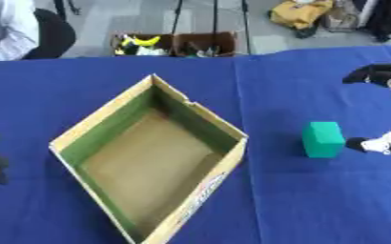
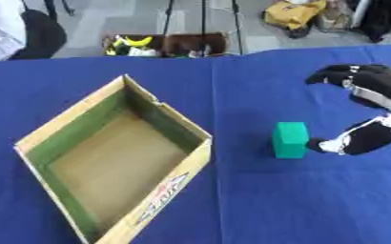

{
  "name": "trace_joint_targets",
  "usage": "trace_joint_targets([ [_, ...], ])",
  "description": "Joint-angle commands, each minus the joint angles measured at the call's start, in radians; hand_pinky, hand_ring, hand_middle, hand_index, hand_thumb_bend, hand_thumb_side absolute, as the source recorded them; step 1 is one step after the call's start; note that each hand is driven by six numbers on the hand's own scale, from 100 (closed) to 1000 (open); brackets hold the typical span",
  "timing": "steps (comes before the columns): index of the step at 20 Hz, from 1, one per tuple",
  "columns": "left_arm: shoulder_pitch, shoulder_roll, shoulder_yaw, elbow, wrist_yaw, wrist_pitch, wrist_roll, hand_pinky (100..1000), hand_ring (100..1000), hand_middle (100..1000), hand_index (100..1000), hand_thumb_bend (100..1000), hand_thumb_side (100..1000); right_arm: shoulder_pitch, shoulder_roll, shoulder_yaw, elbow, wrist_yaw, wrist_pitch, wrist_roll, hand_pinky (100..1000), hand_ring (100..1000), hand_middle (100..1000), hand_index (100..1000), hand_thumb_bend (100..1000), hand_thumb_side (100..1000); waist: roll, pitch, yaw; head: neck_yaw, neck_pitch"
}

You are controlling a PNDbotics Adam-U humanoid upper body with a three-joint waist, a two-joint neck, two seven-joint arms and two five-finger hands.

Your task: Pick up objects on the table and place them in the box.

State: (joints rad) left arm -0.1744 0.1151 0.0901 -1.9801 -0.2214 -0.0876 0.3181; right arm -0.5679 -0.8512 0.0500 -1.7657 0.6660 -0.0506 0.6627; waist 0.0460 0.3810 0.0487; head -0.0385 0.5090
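The green block (image 2: pixel 290 139) was found upright on the cloth right of the box (image 2: pixel 107 157), just left of the right hand (image 2: pixel 362 109), whose spread fingers and thumb held nothing.

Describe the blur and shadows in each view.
Left eye view: soft throughout, the right hand cut by the frame edge, the box walls shading its floor. Right eye view: equally soft, the green block casting a faint shadow on the blue cloth, the box print unreadable.
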Motion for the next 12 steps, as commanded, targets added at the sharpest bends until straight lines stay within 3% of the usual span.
trace_joint_targets([
  [1, 0.000, 0.021, -0.001, -0.020, 0.004, 0.000, -0.004, 228, 392, 552, 812, 184, 921, -0.027, -0.041, 0.007, 0.018, -0.034, -0.002, 0.047, 841, 957, 911, 988, 450, 390, -0.006, -0.024, 0.001, -0.006, 0.003],
  [12, -0.002, 0.021, -0.007, -0.020, 0.008, 0.005, -0.010, 227, 392, 552, 810, 173, 916, -0.099, -0.009, 0.059, 0.115, -0.020, 0.017, 0.110, 831, 959, 912, 984, 506, 373, -0.008, -0.020, 0.007, -0.024, 0.001],
])
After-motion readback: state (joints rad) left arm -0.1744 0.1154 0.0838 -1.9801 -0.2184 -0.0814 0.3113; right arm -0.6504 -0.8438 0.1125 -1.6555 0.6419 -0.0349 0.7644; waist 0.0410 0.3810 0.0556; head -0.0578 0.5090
